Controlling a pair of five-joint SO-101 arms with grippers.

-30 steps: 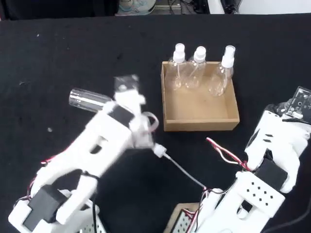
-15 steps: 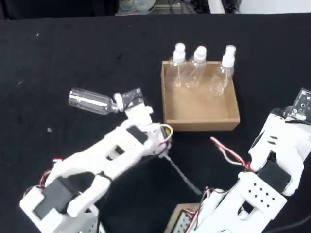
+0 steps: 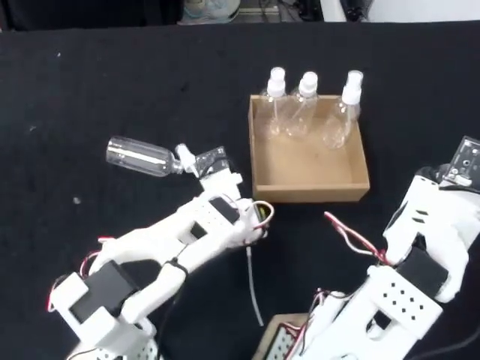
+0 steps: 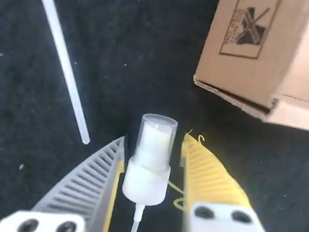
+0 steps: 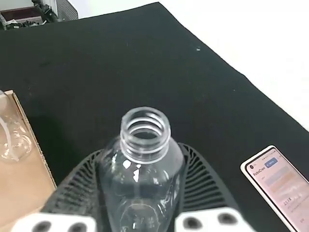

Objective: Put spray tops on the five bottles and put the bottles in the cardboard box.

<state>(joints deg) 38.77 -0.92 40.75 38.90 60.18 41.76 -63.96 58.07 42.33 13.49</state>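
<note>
The left tool (image 4: 153, 140) is open around a spray top (image 4: 148, 166), probably bound for a bottle neck. The right tool (image 5: 142, 153) grips an open bottle (image 5: 145, 129) upright, seemingly ready for capping. Three capped bottles (image 3: 304, 109) stand in the cardboard box (image 3: 311, 193), upper right of centre; its printed mark (image 4: 247, 29) shows no legible words.

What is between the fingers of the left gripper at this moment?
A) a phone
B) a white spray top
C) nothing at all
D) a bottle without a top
B: in the left wrist view, the left gripper is open around a white spray top. The open bottle is in the right gripper.
</note>
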